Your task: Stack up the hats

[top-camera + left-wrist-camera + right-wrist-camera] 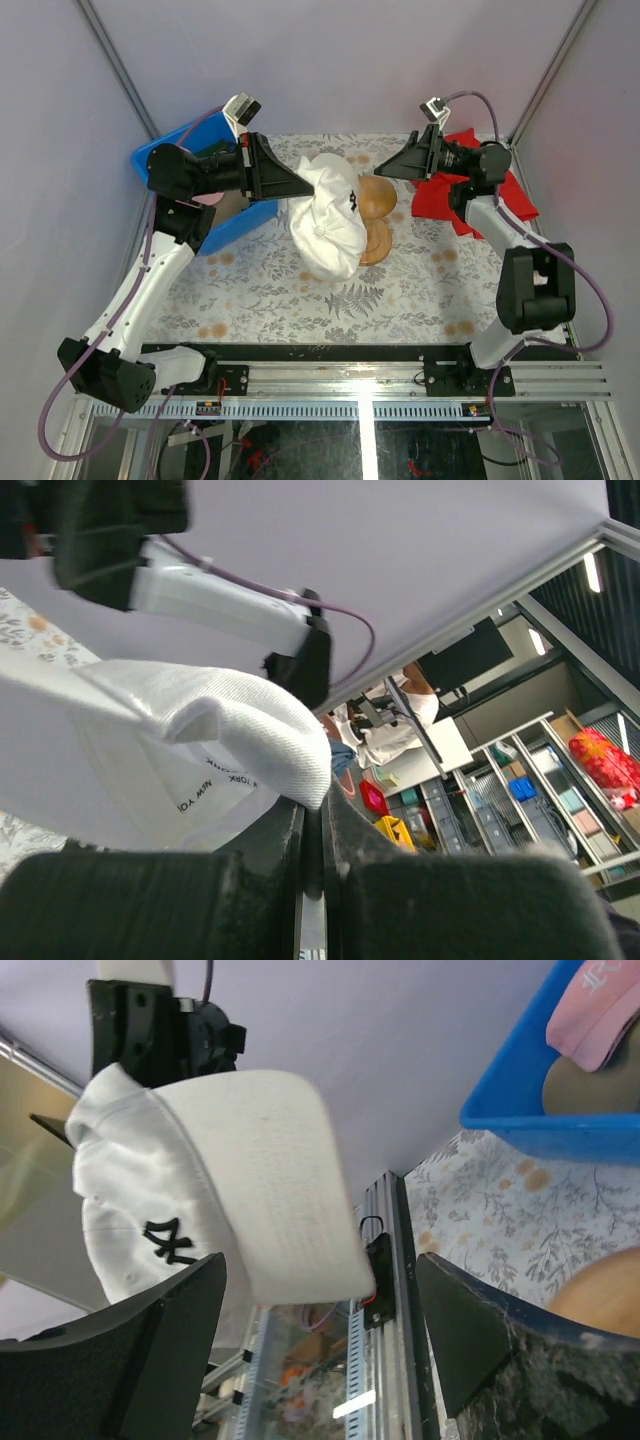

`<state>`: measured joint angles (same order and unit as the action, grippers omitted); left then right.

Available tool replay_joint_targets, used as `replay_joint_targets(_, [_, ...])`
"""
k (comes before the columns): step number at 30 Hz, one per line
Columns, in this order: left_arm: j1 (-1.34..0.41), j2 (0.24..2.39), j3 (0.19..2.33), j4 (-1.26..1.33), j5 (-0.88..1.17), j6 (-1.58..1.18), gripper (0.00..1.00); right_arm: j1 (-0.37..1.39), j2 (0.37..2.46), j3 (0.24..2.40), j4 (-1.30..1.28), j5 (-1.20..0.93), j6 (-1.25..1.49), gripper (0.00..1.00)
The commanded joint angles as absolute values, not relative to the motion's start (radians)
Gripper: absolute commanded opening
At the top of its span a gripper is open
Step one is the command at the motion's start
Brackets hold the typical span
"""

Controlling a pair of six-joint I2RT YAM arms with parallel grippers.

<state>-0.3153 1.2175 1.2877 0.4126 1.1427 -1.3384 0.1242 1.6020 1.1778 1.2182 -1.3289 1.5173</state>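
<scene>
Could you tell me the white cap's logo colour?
Black; the logo shows best in right wrist view.

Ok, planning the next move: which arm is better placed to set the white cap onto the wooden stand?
Left, probably. The left tool is shut on the white fabric baseball cap, partly over the rounded wooden stand. The right tool stands open, gripping nothing.

White cap [330,215]: woven cloth, matt, fine ribbed weave.
Stand [378,197]: wood, smooth, slight sheen.
Blue bin [163,152]: plastic, smooth, glossy.
</scene>
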Motion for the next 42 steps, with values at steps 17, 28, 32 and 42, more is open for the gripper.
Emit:
replay_joint_targets(17, [-0.468, 1.236, 1.443, 0.520, 1.027, -1.496, 0.00, 0.202, 1.752, 1.267, 1.717, -1.312, 1.861, 0.91])
replay_joint_targets(28, [-0.474, 1.271, 1.452, 0.529, 1.018, -1.478, 0.00, 0.316, 1.689, 1.228, 1.716, -1.282, 1.857, 0.88])
replay_joint_targets(32, [-0.474, 1.276, 1.442, 0.528, 1.025, -1.459, 0.00, 0.334, 1.656, 1.187, 1.717, -1.272, 1.860, 0.80])
replay_joint_targets(42, [-0.437, 1.266, 1.417, 0.309, 1.041, -1.255, 0.00, 0.330, 1.518, 1.049, 1.713, -1.310, 1.889, 0.08])
